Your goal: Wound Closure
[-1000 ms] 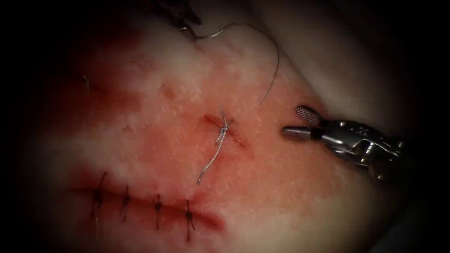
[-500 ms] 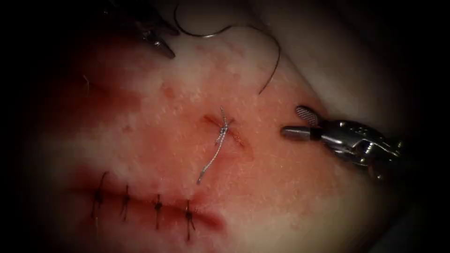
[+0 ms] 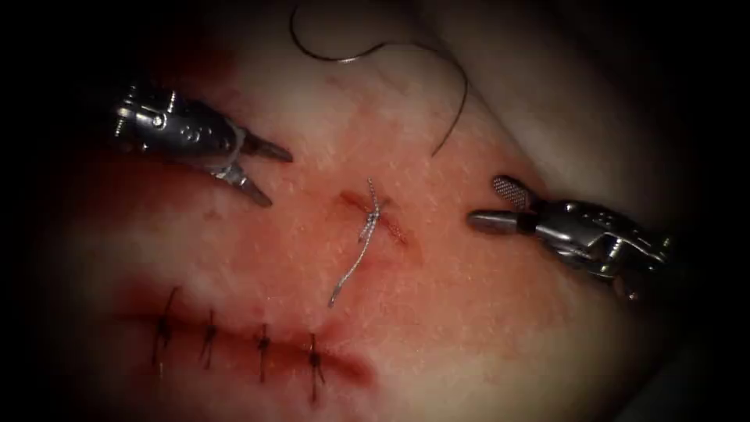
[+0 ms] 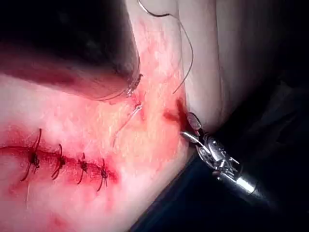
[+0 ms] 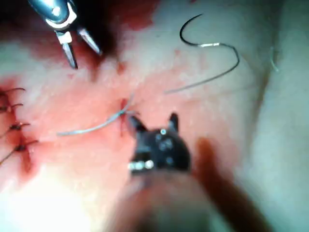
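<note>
My left tool (image 3: pixel 277 180) hangs over the tissue (image 3: pixel 469 312) left of the short cut (image 3: pixel 394 228), jaws open, holding nothing. It also appears as the left tool (image 5: pixel 83 57) in the right wrist view. Right of the cut, my right tool (image 3: pixel 491 206) has its jaws open and empty; the right wrist view gives the right tool (image 5: pixel 154 121) close to the knot. The curved needle (image 3: pixel 312 51) lies loose on the far tissue, not in it, with its thread (image 3: pixel 461 94) ending free. A knot (image 3: pixel 373 211) sits on the cut, its pale tail (image 3: pixel 348 273) trailing toward me.
A longer cut (image 3: pixel 234 342) at the near left is closed with several dark stitches, and red fluid (image 3: pixel 180 168) stains the tissue around it. In the left wrist view the same stitched cut (image 4: pixel 67 163) lies beside the knot (image 4: pixel 137 104).
My left tool let go of the needle at the far edge and came down toward the cut with its jaws open. Needle and thread settled on the tissue. The right tool stayed still.
</note>
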Robot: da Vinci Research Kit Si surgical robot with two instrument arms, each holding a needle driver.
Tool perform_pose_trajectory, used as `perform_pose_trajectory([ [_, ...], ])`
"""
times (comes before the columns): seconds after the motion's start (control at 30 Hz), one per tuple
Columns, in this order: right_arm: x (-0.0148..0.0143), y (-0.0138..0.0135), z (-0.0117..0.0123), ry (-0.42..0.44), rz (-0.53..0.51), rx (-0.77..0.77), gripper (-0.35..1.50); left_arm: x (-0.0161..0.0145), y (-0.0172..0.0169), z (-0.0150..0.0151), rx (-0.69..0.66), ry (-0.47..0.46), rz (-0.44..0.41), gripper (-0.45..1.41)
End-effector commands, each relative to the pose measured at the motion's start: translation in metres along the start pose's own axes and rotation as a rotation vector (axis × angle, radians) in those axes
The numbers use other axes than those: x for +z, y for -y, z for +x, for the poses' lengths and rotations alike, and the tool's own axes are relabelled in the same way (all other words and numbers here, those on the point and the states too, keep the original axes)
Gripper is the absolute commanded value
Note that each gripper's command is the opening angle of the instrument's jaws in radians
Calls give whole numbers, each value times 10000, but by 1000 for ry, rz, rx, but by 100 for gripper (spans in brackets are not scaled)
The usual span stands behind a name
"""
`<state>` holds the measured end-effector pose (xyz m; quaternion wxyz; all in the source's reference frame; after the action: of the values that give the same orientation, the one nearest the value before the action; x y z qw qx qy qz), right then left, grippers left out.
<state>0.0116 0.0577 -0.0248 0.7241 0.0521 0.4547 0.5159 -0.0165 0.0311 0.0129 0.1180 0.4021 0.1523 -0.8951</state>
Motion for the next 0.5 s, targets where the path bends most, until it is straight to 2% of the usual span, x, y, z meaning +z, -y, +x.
perform_pose_trajectory([
  [0.03, 6, 2, -5, 2, 1, -1, 118, 7, 0, 1, -2, -2, 1, 45],
  [0.07, 6, 2, -5, 1, 1, -7, 118, 20, -14, 4, 105, -5, -13, 41],
  [0.1, 6, 2, -5, 1, 1, -7, 118, 25, -19, 6, 136, -9, -25, 39],
  [0.3, 6, 1, -6, 0, 1, -13, 118, 48, -42, 17, 230, -28, -51, 39],
  [0.33, 6, 1, -6, 0, 1, -19, 118, 58, -50, 23, 255, -53, -56, 39],
  [0.5, 6, 1, -6, 0, 1, -19, 118, 71, -57, 35, 301, -95, -48, 38],
])
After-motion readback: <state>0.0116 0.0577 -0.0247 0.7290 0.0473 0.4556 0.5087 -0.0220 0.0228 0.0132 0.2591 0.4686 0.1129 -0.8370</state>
